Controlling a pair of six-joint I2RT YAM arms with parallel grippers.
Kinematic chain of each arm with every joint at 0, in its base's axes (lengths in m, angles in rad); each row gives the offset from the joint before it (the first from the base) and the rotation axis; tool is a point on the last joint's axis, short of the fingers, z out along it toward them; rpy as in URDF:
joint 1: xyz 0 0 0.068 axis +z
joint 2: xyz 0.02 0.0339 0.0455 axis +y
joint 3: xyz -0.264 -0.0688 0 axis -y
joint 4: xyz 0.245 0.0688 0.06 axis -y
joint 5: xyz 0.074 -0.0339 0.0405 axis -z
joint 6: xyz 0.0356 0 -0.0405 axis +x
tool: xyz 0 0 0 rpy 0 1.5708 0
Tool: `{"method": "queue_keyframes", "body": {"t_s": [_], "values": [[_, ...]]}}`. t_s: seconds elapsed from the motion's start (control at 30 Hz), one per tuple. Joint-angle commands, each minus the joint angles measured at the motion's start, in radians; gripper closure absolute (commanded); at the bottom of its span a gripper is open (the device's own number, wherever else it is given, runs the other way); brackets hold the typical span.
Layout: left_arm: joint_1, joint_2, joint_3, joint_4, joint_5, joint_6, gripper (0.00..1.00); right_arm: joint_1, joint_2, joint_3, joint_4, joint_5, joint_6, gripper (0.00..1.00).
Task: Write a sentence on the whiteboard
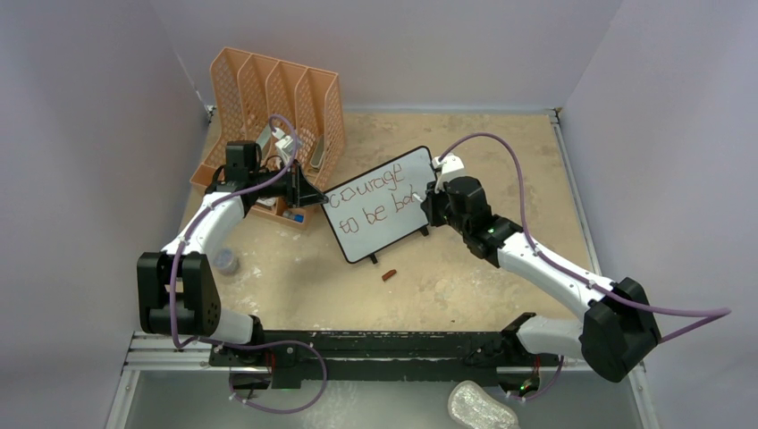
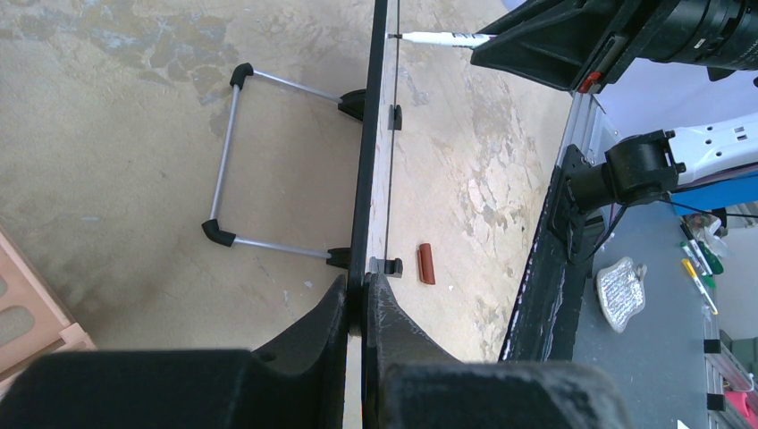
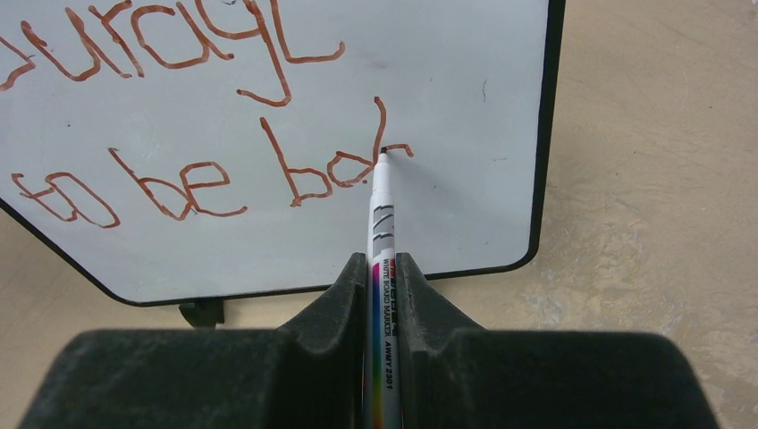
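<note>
Where the whiteboard stands: the whiteboard [image 1: 383, 228] is upright on the counter [image 1: 501, 152] between the two arms. It leans back on a wire stand [image 2: 225, 161], with its written face turned toward the right arm and the orange file organizer [image 1: 277, 89] close behind its left end.
Left hand: the left hand [image 2: 357, 290] is closed on the board's left edge, the thin black frame pinched between both fingers. I judge this to be a brace, so that the light board neither slides nor tips back under the pen.
Right hand: the right hand [image 3: 383, 268] is clamped on a marker [image 3: 383, 214] by the barrel. Only the front part of the pen sticks out ahead of the fingers, which leaves the tip in plain sight of the wrist camera.
Marker tip: it touches the board at the last letter of the lower line, where the stem meets a short hook.
Sentence: the sentence [image 1: 375, 198] is in reddish-brown handwriting on two lines, "courage" above "to be bol". The next letter is only just begun.
Progress: by the look of the words, the writing is near its end.
Cap-like piece: a small reddish-brown cylinder [image 1: 389, 275] lies on the counter just in front of the board's lower edge, apart from both hands. It is probably the marker's cap, left out of the way.
Risk: a hard push at the far right end would lever the board against the left grip.
</note>
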Motion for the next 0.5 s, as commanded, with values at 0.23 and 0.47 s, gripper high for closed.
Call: {"method": "queue_keyframes", "body": {"t_s": [0.23, 0.47], "values": [[-0.001, -0.028, -0.008, 0.014, -0.026, 0.009, 1.00, 0.008, 0.005, 0.021, -0.026, -0.016, -0.003, 1.00], [-0.001, -0.028, -0.007, 0.013, -0.027, 0.009, 1.00, 0.007, 0.017, 0.033, -0.052, 0.024, 0.020, 1.00]]}}
